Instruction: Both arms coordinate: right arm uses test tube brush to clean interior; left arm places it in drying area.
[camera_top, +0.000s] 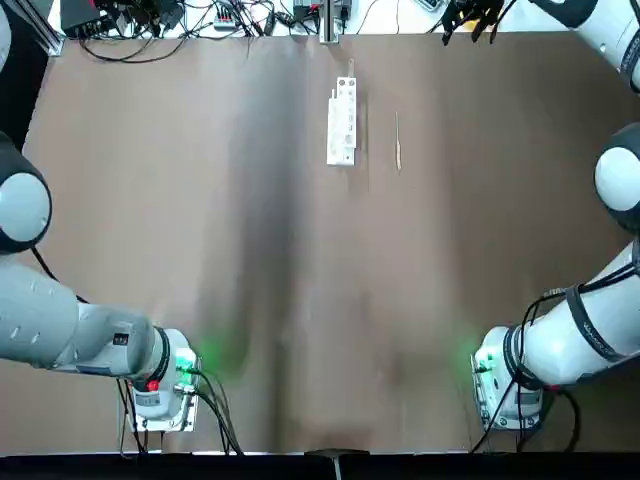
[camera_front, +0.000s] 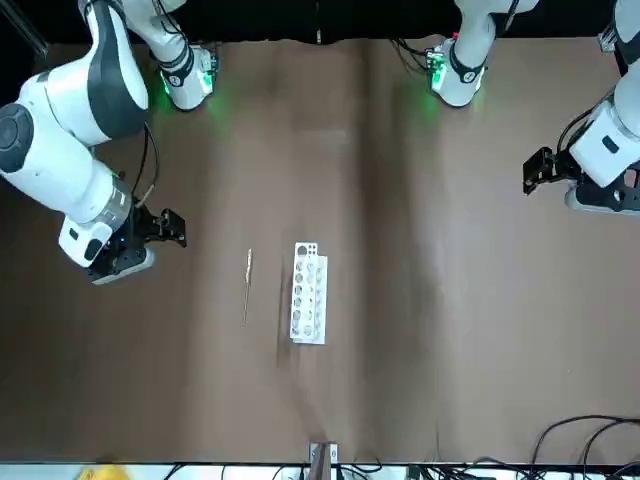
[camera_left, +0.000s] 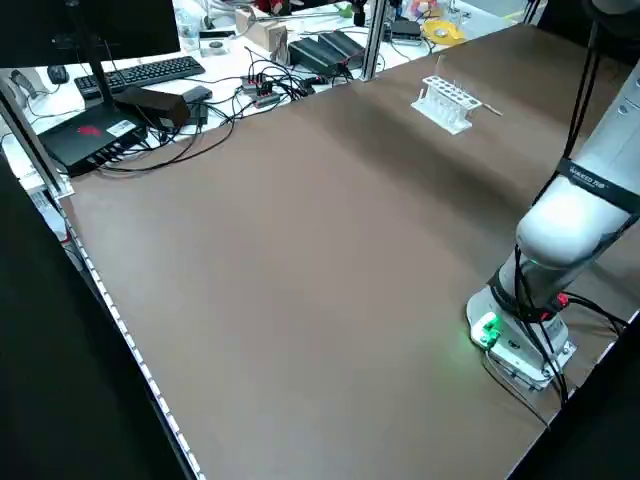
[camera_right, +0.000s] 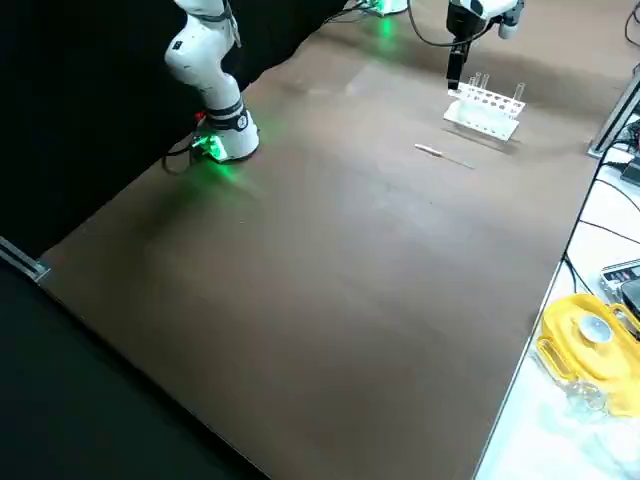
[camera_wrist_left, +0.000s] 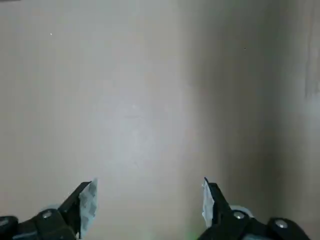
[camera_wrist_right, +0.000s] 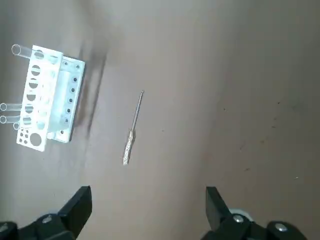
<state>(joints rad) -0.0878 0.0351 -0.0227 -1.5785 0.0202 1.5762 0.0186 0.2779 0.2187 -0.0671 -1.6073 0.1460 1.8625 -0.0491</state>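
White rack (camera_top: 341, 123) lies just beside the thin brush (camera_top: 397, 141).

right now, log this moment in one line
brush flat on table, untouched | rack beside it, apart | right gripper open to the right of brush | left gripper open, away

The rack (camera_top: 341, 123) stands on the table (camera_top: 300, 300) near its far edge, about midway across. The brush (camera_top: 397, 141) lies flat on the table just to the rack's right, apart from it and parallel to it. Tubes (camera_wrist_right: 10, 112) stand in the rack's holes. The right gripper (camera_front: 165, 228) hangs above the table's far right part, to the right of the brush. The left gripper (camera_front: 540, 168) hangs over the table's left edge, well apart from the rack. The 2 arm bases sit at the near edge, 1 at each side.
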